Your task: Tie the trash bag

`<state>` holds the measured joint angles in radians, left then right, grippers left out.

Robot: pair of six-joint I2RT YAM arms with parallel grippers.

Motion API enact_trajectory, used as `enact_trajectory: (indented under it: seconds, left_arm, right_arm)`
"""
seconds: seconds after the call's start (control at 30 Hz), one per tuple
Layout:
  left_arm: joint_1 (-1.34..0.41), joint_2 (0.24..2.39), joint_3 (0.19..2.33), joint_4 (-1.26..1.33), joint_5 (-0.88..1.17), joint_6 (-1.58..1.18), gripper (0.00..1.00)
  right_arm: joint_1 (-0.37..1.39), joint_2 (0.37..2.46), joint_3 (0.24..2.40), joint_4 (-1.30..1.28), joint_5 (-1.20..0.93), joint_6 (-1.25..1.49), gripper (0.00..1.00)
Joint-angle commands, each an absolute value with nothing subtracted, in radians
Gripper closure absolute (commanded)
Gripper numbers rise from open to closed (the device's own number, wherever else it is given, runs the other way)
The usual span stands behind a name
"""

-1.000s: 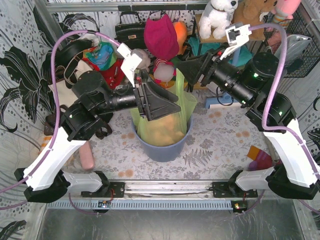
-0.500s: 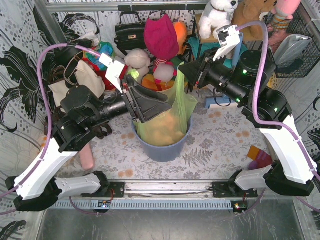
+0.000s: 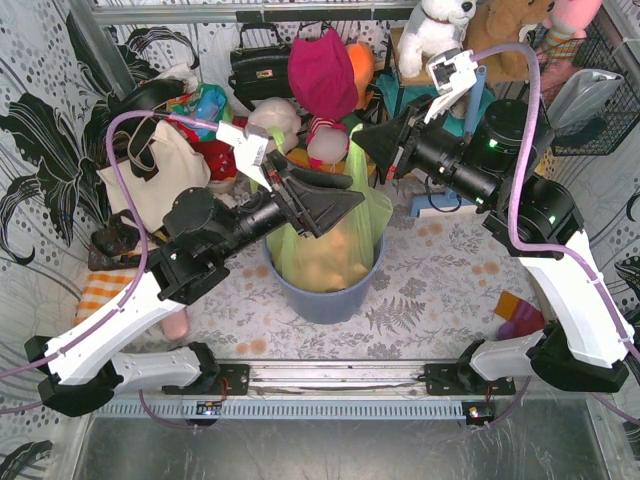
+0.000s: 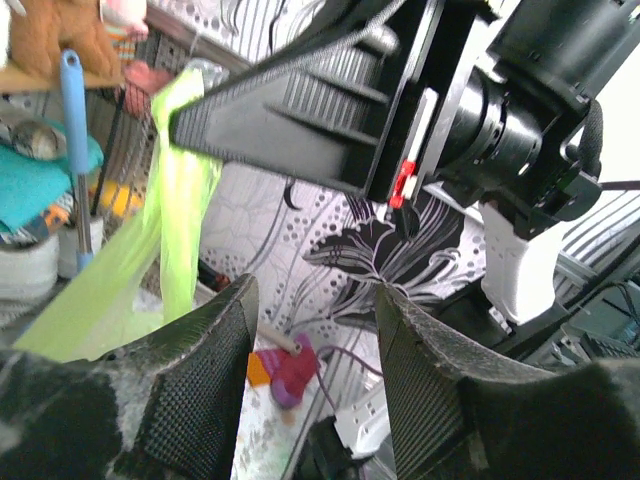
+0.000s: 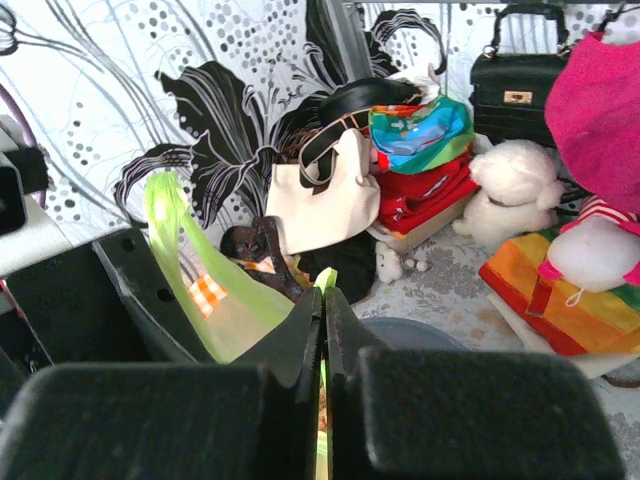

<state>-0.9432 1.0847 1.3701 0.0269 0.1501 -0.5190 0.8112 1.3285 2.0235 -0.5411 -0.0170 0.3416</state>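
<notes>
Slippage threatens: the right pincer (image 5: 322,300) pinches only a sliver of trash bag (image 3: 335,250), the left pincer (image 4: 315,300) (spread, empty) none.

Left tool (image 4: 312,390), seen from its own wrist: two dark, knurled fingers (image 4: 190,390) stand apart in the foreground with nothing between them. Across the upper field runs the right tool (image 4: 200,125), a black ribbed wedge with a small red tab (image 4: 403,181) at its base. A stretched lime-green strip of the trash bag (image 4: 180,220) rises to meet its tip. Behind, at left, are a blue-handled brush (image 4: 72,140) and a brown plush toy (image 4: 45,40); a black-and-white floral wall (image 4: 330,240) fills the centre, and a pink object (image 4: 290,368) lies on the counter below.
</notes>
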Motion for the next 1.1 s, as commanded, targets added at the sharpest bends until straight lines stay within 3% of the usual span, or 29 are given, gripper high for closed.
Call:
enact_trajectory:
  seconds: [0.0, 0.3, 0.7, 1.07]
  left_arm:
    - [-0.959, 1.067, 1.350, 0.203, 0.038, -0.358, 0.41]
    - [-0.960, 1.039, 1.198, 0.385, -0.014, -0.055, 0.35]
    - [-0.960, 1.059, 1.157, 0.557, 0.103, -0.027, 0.30]
    - [-0.959, 1.091, 1.183, 0.528, 0.125, -0.016, 0.46]
  right_arm:
    - [0.808, 1.306, 2.039, -0.482, -0.112, 0.304, 1.00]
    - [0.808, 1.281, 2.019, -0.497, -0.207, 0.261, 1.00]
    - [0.808, 1.262, 1.987, -0.500, -0.358, 0.229, 1.00]
    - [0.808, 1.247, 1.964, -0.458, -0.444, 0.230, 1.00]
